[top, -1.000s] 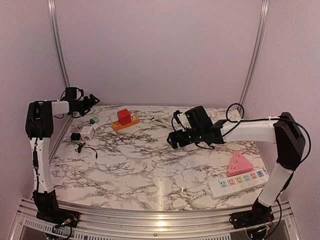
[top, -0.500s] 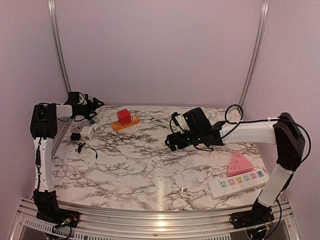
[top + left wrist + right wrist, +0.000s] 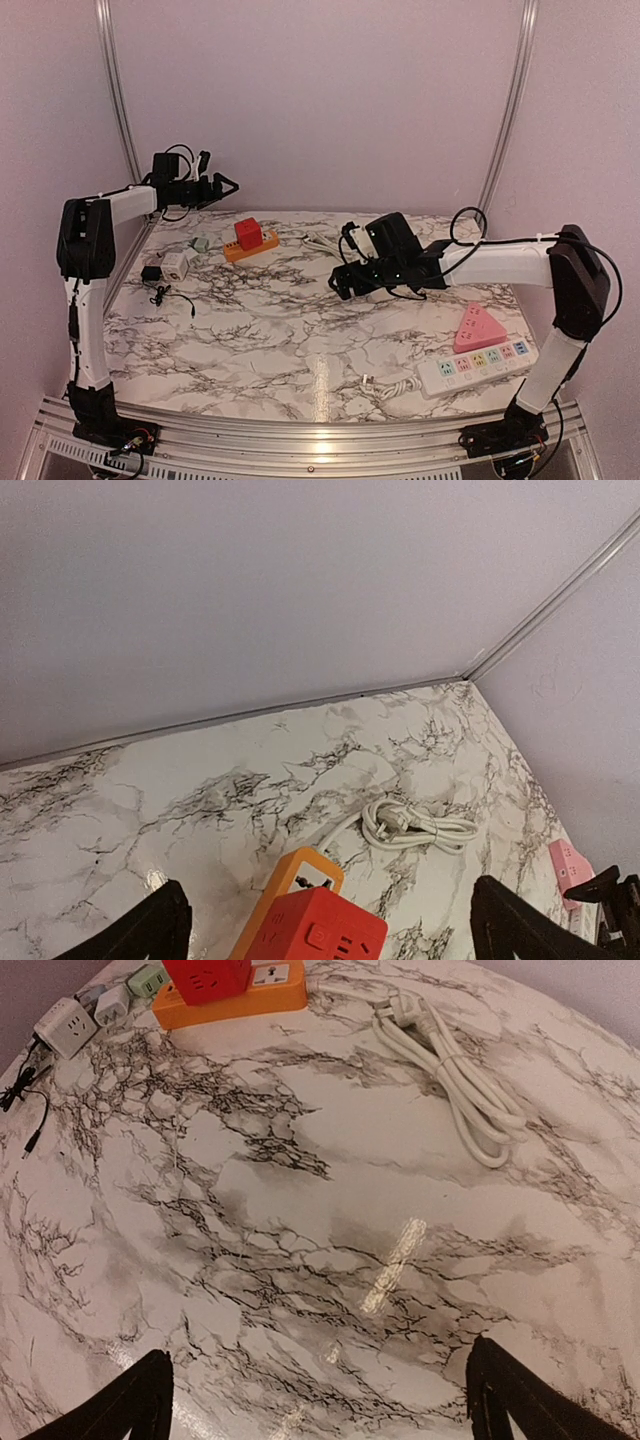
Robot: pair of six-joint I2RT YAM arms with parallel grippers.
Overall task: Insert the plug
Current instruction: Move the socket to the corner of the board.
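Overhead, you get both arms at once. The left jaws are raised near the back wall, spread wide and empty. The right jaws hang over the middle of the worktop [image 3: 270,330], also apart and holding nothing. The plug [image 3: 318,240] lies on the far side, between the two arms and just right of the orange strip [image 3: 256,248] that carries a red cube [image 3: 248,232]. A white strip [image 3: 476,364] lies at the near right.

From the left wrist, you see what the overhead blurs. The cord [image 3: 420,828] is a tight white bundle, with the plug head resting on top of it, beyond the orange strip's end.

From the right wrist, you get the plainest look. The cord is folded in long loops and the plug [image 3: 415,1015] sits at the end nearest the strip. A white adapter [image 3: 65,1025] lies at far left.
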